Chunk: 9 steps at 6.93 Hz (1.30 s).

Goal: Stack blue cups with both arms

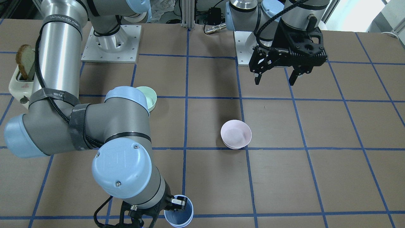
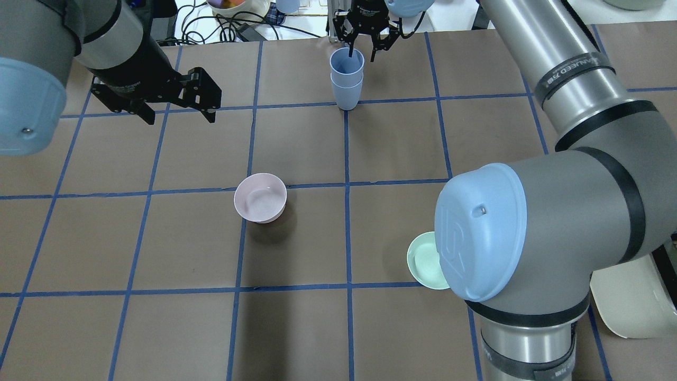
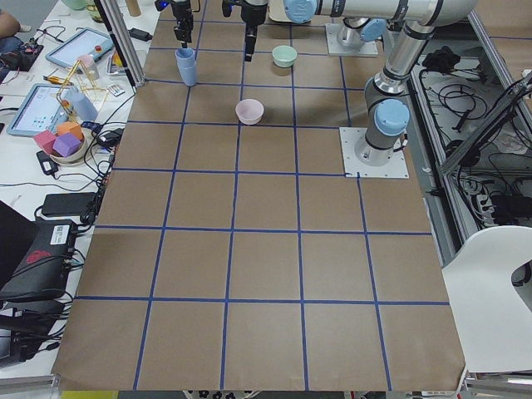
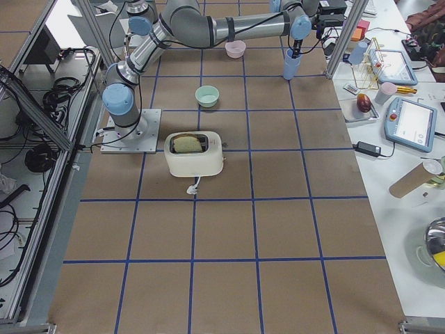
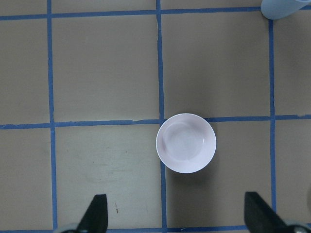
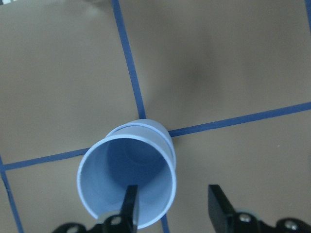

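The two blue cups (image 2: 346, 74) stand nested one in the other on a blue tape line at the table's far edge; they also show in the front-facing view (image 1: 179, 212) and the right wrist view (image 6: 126, 179). My right gripper (image 2: 362, 52) hovers at the top cup's rim, open. One finger (image 6: 130, 204) is inside the rim, the other (image 6: 216, 208) outside, and neither presses the wall. My left gripper (image 2: 177, 114) is open and empty, high above the table (image 1: 275, 79), well apart from the cups.
A pale pink bowl (image 2: 260, 197) stands near the table's middle, below my left gripper (image 5: 177, 213). A mint-green bowl (image 2: 426, 261) sits partly under my right arm's elbow. A cream toaster (image 4: 195, 154) with a slice of bread stands beside the right arm's base.
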### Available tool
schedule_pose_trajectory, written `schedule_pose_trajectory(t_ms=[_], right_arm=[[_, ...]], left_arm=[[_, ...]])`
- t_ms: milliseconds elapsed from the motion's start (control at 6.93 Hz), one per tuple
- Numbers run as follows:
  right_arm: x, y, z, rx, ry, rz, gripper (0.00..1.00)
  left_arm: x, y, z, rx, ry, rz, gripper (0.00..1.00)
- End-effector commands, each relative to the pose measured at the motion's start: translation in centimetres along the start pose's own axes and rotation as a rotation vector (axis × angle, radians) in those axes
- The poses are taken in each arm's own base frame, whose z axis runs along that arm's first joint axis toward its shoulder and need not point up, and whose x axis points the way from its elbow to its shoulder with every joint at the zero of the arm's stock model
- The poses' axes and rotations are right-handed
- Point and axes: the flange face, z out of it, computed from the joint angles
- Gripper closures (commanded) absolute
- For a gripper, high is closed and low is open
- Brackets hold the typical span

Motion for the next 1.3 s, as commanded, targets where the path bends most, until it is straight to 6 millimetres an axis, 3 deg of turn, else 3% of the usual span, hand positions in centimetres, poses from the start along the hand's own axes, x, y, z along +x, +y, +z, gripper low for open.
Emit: schedule_pose_trajectory(t_ms=[0, 144, 288, 433, 721, 865, 1154], right_arm=[[7.0, -1.5, -3.7, 0.014, 0.167, -0.149, 0.0], [11.0, -0.7, -6.7, -0.044, 0.176, -0.155, 0.0], [13.5, 1.7, -9.2, -0.088, 0.182, -0.211, 0.0], [14.7, 6.4, -10.9, -0.109, 0.181, -0.214, 0.0], [17.2, 16.1, -10.1, -0.001, 0.16, -0.228, 0.0], [17.6, 19.5, -9.9, 0.081, 0.108, -0.259, 0.0], [17.4, 20.5, -11.5, 0.082, 0.034, -0.301, 0.0]], left_arm=[[0.0, 0.0, 0.0, 0.0, 0.0, 0.0, 0.0], [0.0, 0.0, 0.0, 0.0, 0.0, 0.0, 0.0], [0.0, 0.0, 0.0, 0.0, 0.0, 0.0, 0.0], [0.0, 0.0, 0.0, 0.0, 0.0, 0.0, 0.0], [0.0, 0.0, 0.0, 0.0, 0.0, 0.0, 0.0], [0.0, 0.0, 0.0, 0.0, 0.0, 0.0, 0.0], [0.0, 0.0, 0.0, 0.0, -0.001, 0.0, 0.0]])
